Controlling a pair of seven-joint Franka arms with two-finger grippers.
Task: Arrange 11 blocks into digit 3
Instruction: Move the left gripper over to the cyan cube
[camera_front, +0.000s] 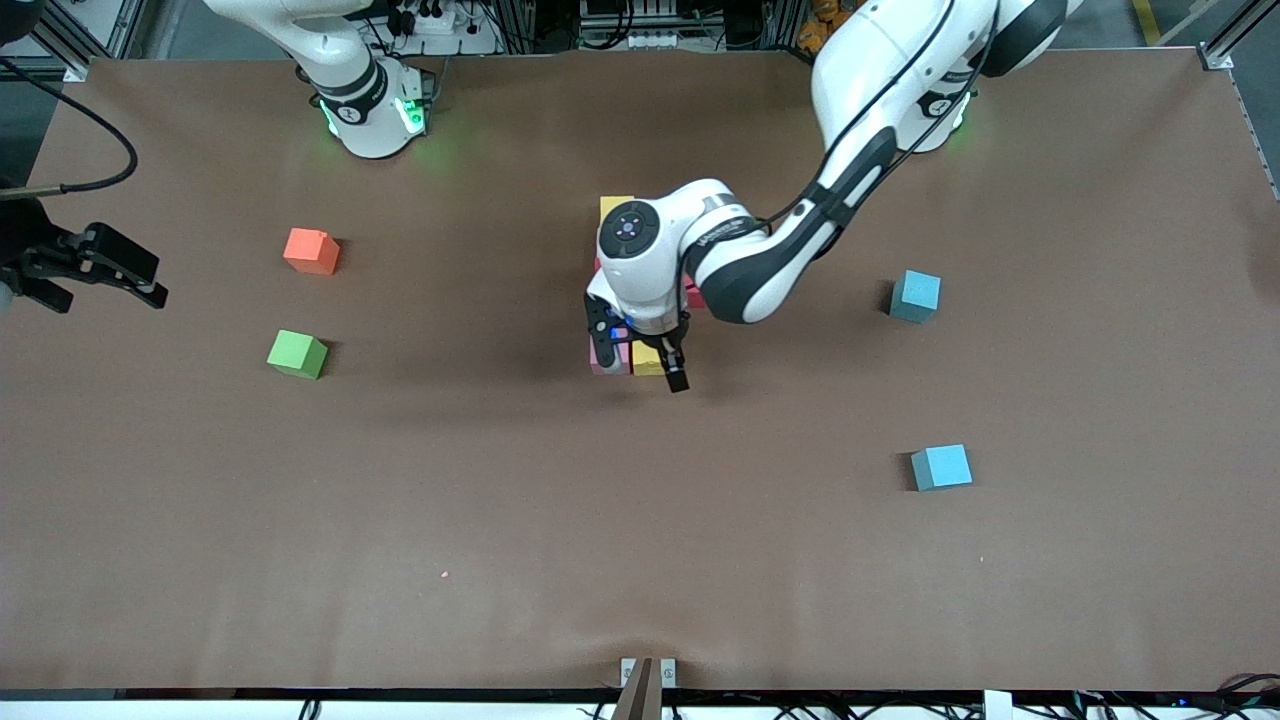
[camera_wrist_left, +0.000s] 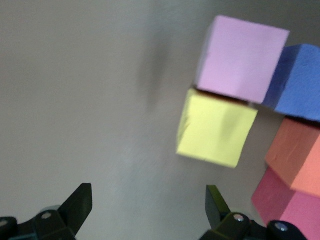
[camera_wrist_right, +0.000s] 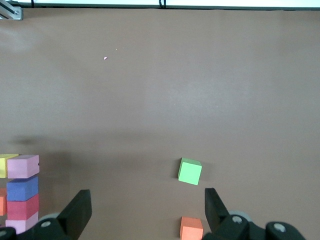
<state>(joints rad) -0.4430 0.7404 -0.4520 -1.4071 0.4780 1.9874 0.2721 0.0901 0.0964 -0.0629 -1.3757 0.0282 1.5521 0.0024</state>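
Observation:
A cluster of blocks lies mid-table, mostly hidden under my left arm in the front view. A yellow block (camera_front: 616, 207) shows at its end nearest the robots. A pink block (camera_front: 606, 362) and a yellow block (camera_front: 651, 366) show at the end nearest the front camera. My left gripper (camera_front: 640, 361) hangs open just above these two, holding nothing. The left wrist view shows the yellow block (camera_wrist_left: 216, 127) touching a pink block (camera_wrist_left: 242, 57), with purple (camera_wrist_left: 299, 82), orange (camera_wrist_left: 297, 157) and deep pink (camera_wrist_left: 285, 207) blocks beside them; the left gripper (camera_wrist_left: 148, 205) is open. My right gripper (camera_front: 152, 283) (camera_wrist_right: 147, 207) waits open at the right arm's end of the table.
A loose orange block (camera_front: 311, 251) (camera_wrist_right: 191, 228) and a green cube (camera_front: 297, 353) (camera_wrist_right: 190, 171) lie toward the right arm's end. Two light blue blocks (camera_front: 915, 296) (camera_front: 941, 467) lie toward the left arm's end. The brown table (camera_front: 640, 560) stretches toward the front camera.

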